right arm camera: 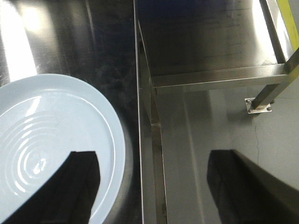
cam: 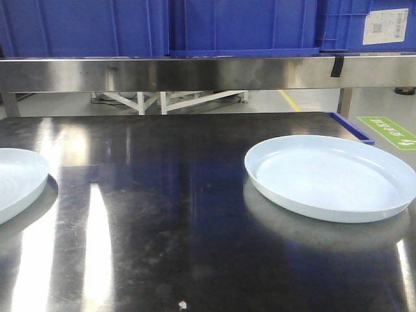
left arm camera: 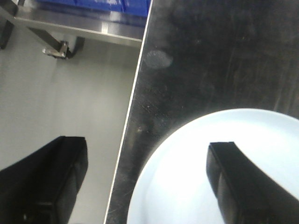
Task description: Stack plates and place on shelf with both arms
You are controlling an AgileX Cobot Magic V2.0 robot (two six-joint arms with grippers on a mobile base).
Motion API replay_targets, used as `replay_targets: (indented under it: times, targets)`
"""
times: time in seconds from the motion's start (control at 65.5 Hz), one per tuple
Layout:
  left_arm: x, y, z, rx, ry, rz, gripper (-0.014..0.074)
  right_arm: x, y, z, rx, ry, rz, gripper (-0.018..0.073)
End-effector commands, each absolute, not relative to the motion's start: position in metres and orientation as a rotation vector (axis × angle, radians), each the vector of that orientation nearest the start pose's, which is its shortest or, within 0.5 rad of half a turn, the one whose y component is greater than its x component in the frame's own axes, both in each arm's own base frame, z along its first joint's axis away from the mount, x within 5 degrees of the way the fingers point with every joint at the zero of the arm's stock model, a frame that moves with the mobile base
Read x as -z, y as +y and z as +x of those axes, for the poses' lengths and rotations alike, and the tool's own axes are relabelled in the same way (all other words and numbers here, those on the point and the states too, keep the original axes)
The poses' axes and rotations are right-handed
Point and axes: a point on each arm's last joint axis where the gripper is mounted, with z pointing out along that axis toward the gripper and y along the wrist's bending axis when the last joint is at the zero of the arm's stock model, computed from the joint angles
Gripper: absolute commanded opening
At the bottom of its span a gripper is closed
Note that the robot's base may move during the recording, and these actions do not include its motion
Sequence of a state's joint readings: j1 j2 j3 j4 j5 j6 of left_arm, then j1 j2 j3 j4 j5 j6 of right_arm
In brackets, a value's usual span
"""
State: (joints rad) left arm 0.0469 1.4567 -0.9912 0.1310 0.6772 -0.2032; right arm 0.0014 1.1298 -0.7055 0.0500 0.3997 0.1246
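Pale-blue and well apart, the two plates have not been stacked yet. The round, shallow left plate sits at the left edge of the dark, glossy metal table, and its twin, the right plate, lies by the right edge. Neither rests on the other, and neither is up on the stainless-steel shelf, which carries blue plastic crates. By my reckoning the whole job is ahead: grip, stack, lift, place.

Both arms look poised for a first grip. The black left gripper has its fingers spread wide, one above the left plate's inside, the other out past the table edge over the floor. The black right gripper is spread the same way across the right plate's rim, holding nothing.

From the front I see no arm at all, so I cannot tell how high the fingers hang or whether any touches a plate. The left plate is cut off by the frame, and any free room on the shelf is hidden by the crates.
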Motion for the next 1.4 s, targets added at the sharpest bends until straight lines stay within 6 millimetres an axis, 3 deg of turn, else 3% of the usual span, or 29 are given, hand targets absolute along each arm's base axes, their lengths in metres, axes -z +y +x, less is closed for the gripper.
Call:
replay_targets:
  times: [0.0,0.214,0.458,0.885,1.114,1.389]
  targets:
    - [-0.267,0.022,0.3,-0.091,2.536,-0.214,0.0581,-0.291,0.001,0.231,-0.11,2.183,0.173,0.0589]
    - [-0.251,0.023,0.307,-0.102,2.591,-0.21,0.058,-0.291,0.001,0.232,-0.11,2.181,0.173,0.0589]
    - [-0.249,0.023,0.302,-0.108,2.648,-0.218,0.058,-0.291,0.001,0.232,-0.11,2.177,0.173,0.0589]
    - [-0.273,0.013,0.277,-0.081,2.61,-0.199,0.058,-0.291,0.001,0.232,-0.11,2.177,0.173,0.0589]
    - [-0.255,0.004,0.261,-0.085,2.656,-0.145,0.058,-0.291,0.001,0.232,-0.11,2.177,0.173,0.0589]
    - [-0.245,0.008,0.258,-0.138,2.632,-0.126,0.058,-0.291,0.001,0.232,-0.11,2.177,0.173,0.0589]
